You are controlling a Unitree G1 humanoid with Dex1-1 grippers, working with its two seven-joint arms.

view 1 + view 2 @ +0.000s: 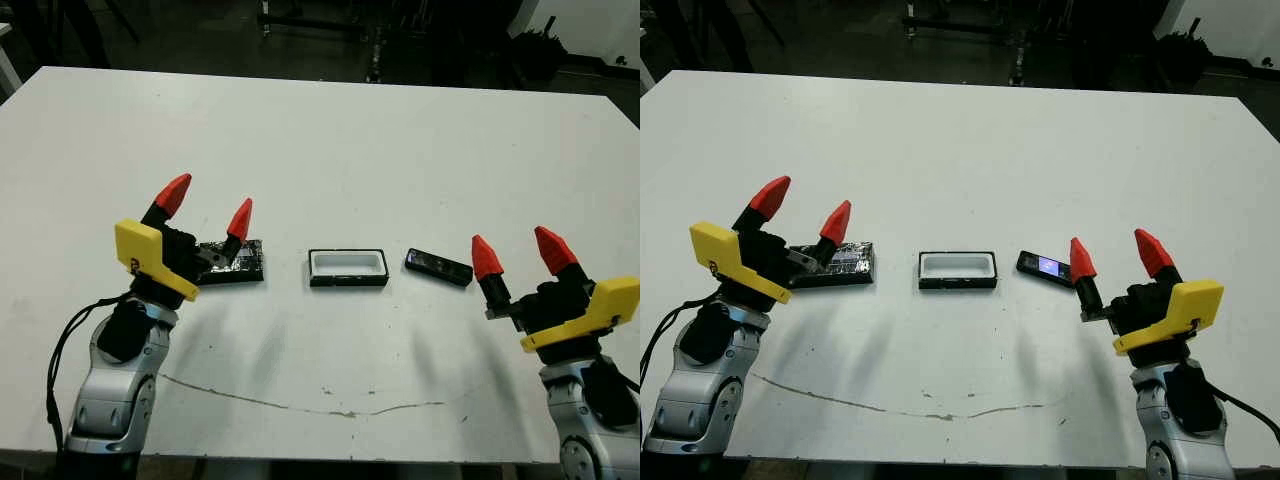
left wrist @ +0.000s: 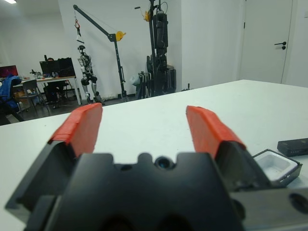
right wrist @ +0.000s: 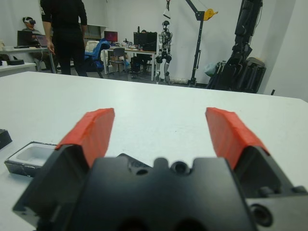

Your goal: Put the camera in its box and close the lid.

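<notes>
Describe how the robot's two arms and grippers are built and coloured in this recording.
Both arms have silver-grey metal forearm shells with black joints. Each gripper, left gripper and right gripper, has a black body, a yellow bracket at the wrist and two pointed, cone-shaped red fingertips. A black cable loops beside the left forearm; another shows by the right one.

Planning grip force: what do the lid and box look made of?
Lid: black panel under shiny film, likely plastic wrap; silvery glare crinkles across it. Box: rigid black rim, matte white inside, probably card or plastic; unclear which.
</notes>
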